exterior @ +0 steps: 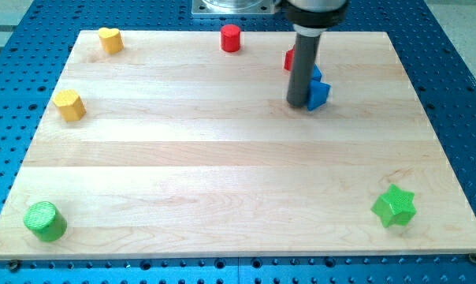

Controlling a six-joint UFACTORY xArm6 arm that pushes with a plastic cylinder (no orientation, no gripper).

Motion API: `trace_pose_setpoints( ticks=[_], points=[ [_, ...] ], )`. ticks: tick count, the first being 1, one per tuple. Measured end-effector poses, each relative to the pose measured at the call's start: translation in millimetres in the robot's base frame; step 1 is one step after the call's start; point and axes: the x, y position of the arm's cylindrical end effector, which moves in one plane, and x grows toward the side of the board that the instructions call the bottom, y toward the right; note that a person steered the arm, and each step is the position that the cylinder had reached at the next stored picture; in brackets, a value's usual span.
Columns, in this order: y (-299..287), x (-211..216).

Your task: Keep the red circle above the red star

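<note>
Up near the top edge of the wooden board (222, 158), a little left of the middle of the frame, stands the red circle (231, 38), a short round block well clear of everything else. To its right, in the upper right part of the frame, a second red block (288, 59) peeks out from behind the dark rod; only a sliver of it shows, so its shape cannot be told, though it sits slightly lower in the frame than the red circle. My tip (298, 104) rests on the board just below that sliver, and the rod rises straight up to the arm's dark housing at the top of the frame. Touching the rod on its right side is a blue block (319, 92), partly hidden, with angular edges whose exact shape I cannot make out. The arm carries no jaws at all, only this rod, so nothing is pinched or spread.

Over in the upper left corner lies a yellow heart (110, 39), and below it, near the left edge, a yellow block (69, 105) with flat sides. In the lower left corner sits a green cylinder (46, 220). In the lower right corner lies a green star (395, 206), well apart from the rest.
</note>
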Motion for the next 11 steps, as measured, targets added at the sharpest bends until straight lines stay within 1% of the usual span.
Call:
trace_pose_setpoints(
  ticks=[1, 2, 3, 4, 5, 6, 8, 9, 10, 11],
  points=[
    [-20.7, 1.8],
    [-85.3, -4.0],
    [-129.2, -53.6],
    [-164.3, -114.2],
    [-176.9, -148.0],
    [-161.6, -152.4],
    [-81.2, -160.6],
    [-78.8, -181.8],
    [-66.3, -180.1],
    [-39.7, -173.9]
  ],
)
